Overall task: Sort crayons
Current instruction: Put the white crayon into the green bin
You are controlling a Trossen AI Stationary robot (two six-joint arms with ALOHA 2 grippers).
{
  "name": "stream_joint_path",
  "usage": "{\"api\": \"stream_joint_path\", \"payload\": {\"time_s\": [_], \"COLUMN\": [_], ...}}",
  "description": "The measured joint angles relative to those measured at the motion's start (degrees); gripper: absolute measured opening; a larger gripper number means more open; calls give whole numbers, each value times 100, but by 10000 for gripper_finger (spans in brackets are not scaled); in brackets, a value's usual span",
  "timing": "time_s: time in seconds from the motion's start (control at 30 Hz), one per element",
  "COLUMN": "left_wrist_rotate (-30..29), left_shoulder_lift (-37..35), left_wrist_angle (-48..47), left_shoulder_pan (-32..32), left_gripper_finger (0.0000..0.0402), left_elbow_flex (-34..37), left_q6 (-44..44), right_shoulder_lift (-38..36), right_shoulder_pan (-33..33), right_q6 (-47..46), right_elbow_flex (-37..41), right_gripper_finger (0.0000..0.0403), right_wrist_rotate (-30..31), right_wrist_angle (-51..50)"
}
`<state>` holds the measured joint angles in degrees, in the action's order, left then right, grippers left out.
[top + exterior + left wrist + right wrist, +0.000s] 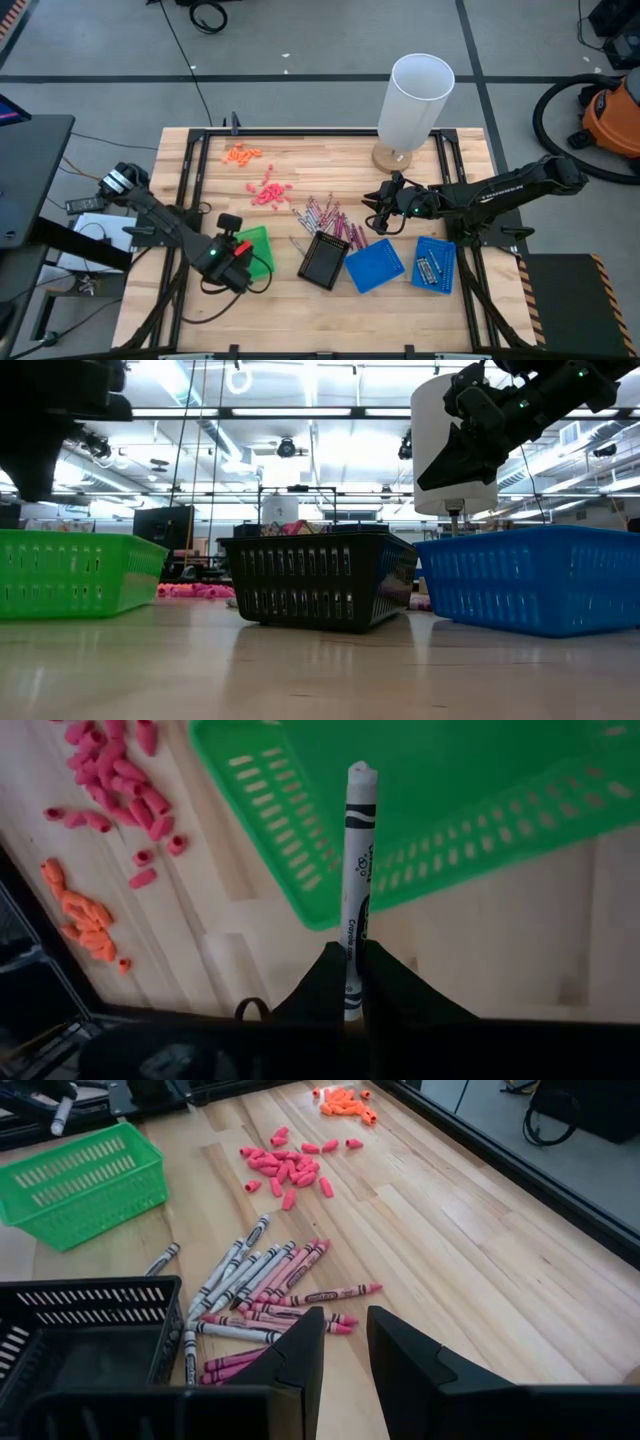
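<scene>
Pink and grey crayons lie in a loose pile on the wood, between the trays and the coral bits. My left gripper is shut on one grey crayon and hovers over the far left corner of the green tray, which stands at the table's left. My right gripper hangs open above the pile's right side, with nothing between its fingers. A black tray and two blue trays stand along the near side; the rightmost one holds grey crayons. My left gripper pinches the grey crayon by its upper end between its two fingers. The crayon runs along the fingers and sticks out well beyond their tips. The fingers slant steeply down. The crayon is lifted clear, its free tip over the green tray.
Coral-red bits and orange bits lie toward the far left. A tall white cylinder on a wooden foot stands at the far edge. A black frame rail runs along the table's left side.
</scene>
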<state>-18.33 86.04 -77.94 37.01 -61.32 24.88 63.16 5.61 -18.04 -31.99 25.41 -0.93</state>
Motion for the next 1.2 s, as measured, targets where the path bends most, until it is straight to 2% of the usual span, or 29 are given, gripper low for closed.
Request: {"api": "stream_joint_path", "payload": {"time_s": [0.27,0.53,0.67,0.77,0.9,1.0,1.2], "left_wrist_rotate": [-150,-151,6,-85,-506,-498,-474], "left_shoulder_lift": [0,0,0,5,15,15,15], "left_wrist_angle": [23,177,428,841,837,942,1893], "left_shoulder_pan": [280,125,25,-21,-182,-298,-645], "left_gripper_finger": [17,17,17,17,17,17,17], "left_elbow_flex": [0,4,258,431,510,518,520], "left_q6": [-315,-907,-1164,-1538,-2056,-2688,-3822], "right_shoulder_lift": [0,0,0,0,0,0,0], "right_shoulder_pan": [0,0,0,0,0,0,0], "right_q6": [0,0,0,0,-4,-20,-4], "right_elbow_flex": [0,0,0,0,0,0,0], "right_gripper_finger": [89,89,89,89,89,89,89], "right_wrist_rotate": [0,0,-1,0,-2,-2,-2], "right_wrist_angle": [-2,-4,-4,-4,-2,-2,0]}}
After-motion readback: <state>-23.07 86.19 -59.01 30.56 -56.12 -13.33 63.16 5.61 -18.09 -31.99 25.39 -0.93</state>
